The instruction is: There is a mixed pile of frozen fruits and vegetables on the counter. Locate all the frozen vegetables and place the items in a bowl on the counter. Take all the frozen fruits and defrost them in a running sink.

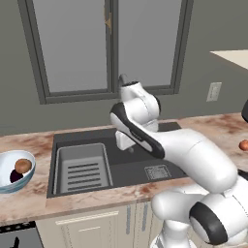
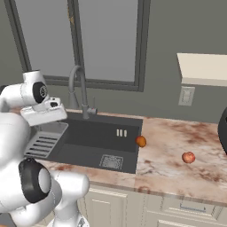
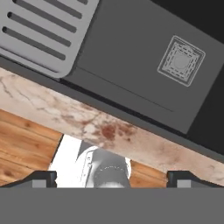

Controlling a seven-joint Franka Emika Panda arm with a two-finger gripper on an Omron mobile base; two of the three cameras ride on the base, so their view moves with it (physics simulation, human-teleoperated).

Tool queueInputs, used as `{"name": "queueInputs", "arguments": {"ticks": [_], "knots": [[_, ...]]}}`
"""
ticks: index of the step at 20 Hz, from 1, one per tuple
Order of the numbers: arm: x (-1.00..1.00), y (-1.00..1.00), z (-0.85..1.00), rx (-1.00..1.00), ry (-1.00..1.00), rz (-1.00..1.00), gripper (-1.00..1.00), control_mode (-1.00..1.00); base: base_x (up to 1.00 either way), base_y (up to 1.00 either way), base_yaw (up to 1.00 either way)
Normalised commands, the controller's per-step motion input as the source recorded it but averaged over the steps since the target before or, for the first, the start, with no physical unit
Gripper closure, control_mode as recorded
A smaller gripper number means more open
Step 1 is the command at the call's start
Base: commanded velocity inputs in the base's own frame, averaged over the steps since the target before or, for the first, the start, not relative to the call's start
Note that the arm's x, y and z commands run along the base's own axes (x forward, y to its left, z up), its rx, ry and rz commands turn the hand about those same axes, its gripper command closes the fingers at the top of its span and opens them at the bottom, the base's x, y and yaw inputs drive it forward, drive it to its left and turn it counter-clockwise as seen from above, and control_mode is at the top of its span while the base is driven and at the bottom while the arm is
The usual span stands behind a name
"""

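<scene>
The bowl [image 1: 10, 170] sits on the surface [image 1: 29, 198] near its left end, just left of the sink [image 1: 111, 164]. Inside the bowl lie the brown oval [image 1: 22, 165] and the dark purple lump [image 1: 16, 177], close together. The orange ball [image 2: 141, 141] rests on the surface right at the right edge of the sink. The reddish ball [image 2: 188, 157] lies farther right on the surface, well apart from the orange one and nearer the front edge.

The end effector [image 3: 111, 177] hangs above the front part of the sink, over the front edge of the surface. It is well apart from both balls and from the bowl. Its two dark fingertips [image 3: 41, 177] stand far apart, so it is wide open. Nothing is between them and they touch nothing.

Below it, the hand view shows the ribbed tray [image 3: 41, 33] at the left side of the sink and the square drain [image 3: 180, 60] in the dark sink floor. The tall grey faucet [image 2: 79, 91] rises at the back edge of the sink, under the window [image 1: 106, 43].
</scene>
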Motion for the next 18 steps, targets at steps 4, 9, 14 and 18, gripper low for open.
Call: {"name": "queueInputs", "arguments": {"ticks": [4,9,14,18], "knots": [[0.03,-1.00,-0.20,-0.06,0.09,-0.06,-1.00,-1.00,0.00,0.00,0.00],[0.30,-1.00,-0.07,-0.01,0.17,-0.01,-1.00,-1.00,0.00,0.00,0.00],[0.33,-0.88,0.00,-0.01,0.18,-0.11,-1.00,-1.00,0.00,0.00,0.00],[0.60,-0.77,0.00,0.00,0.12,-0.06,-1.00,-1.00,0.00,0.00,0.00]]}}
